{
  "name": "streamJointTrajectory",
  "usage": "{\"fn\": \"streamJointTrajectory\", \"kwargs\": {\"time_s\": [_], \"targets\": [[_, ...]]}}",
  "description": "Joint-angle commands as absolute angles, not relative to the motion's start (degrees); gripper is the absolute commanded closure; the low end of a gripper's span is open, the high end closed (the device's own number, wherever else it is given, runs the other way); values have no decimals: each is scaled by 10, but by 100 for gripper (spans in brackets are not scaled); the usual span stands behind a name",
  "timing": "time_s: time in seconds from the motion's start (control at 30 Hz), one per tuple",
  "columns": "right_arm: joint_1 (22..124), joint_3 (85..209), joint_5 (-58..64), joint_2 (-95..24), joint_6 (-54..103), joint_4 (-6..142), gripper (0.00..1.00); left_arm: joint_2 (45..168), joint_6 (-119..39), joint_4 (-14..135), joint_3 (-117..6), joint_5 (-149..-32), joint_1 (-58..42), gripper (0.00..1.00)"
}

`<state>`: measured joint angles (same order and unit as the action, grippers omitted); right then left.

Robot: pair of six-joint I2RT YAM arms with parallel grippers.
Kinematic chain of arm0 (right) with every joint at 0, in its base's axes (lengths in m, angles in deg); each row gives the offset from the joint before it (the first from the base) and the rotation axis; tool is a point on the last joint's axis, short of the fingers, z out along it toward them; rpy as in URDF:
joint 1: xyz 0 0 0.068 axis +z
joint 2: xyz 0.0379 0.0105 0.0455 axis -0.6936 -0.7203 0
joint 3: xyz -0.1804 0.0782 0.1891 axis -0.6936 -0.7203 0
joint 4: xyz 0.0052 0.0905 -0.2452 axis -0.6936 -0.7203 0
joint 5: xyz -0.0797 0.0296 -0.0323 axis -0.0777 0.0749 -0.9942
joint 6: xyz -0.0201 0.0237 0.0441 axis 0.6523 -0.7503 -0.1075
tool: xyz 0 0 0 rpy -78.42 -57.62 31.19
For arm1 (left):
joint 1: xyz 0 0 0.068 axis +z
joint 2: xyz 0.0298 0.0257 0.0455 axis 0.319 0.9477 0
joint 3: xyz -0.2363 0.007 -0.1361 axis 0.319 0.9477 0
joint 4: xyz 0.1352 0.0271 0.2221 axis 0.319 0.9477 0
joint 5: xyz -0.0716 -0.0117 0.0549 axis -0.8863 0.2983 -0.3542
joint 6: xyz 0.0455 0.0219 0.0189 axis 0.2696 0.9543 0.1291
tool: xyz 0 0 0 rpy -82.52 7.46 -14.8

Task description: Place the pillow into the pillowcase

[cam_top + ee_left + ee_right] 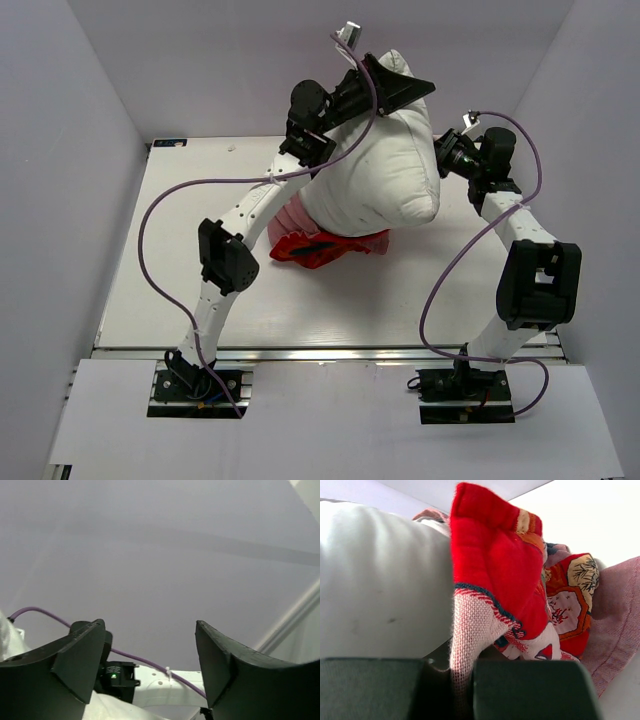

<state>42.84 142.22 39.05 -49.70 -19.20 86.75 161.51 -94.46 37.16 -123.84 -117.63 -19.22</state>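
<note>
Risk: pillow (375,170) is stood on end at far-centre of table (150,300), with pillowcase (330,245) bunched at its low end; how much is inside cannot be told. If unsupported, pillow prob. flops & slips from case.
L gripper (400,80): jaws wide apart at pillow's top corner, nothing gripped.
R gripper (462,680): clamped on pillowcase edge, beside pillow.

The pillow (385,170) is large, white and puffy, lifted at the far middle of the surface, tilted with one pointed corner up and far and its rounded bulk sagging toward the near right. The pillowcase (330,245), red-orange with printed patches, lies bunched under the pillow's near edge, touching it, with its faded pink reverse showing on the left. Close up, a red fold of the pillowcase (495,570) stands upright against the pillow (380,590)
</note>
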Motion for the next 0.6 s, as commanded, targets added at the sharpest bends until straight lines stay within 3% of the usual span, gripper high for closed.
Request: {"fn": "streamJointTrajectory", "kwargs": {"time_s": [0.0, 0.3, 0.57], "targets": [[430, 1439, 381, -500, -177, 881, 100, 1574, -966, 347, -1254, -1189, -183, 16], [437, 1434, 377, -498, -162, 872, 100, 1541, -999, 314, -1262, -1160, -182, 2], [438, 1436, 375, -495, -156, 868, 100, 1517, -1028, 286, -1267, -1128, -170, 2]]}}
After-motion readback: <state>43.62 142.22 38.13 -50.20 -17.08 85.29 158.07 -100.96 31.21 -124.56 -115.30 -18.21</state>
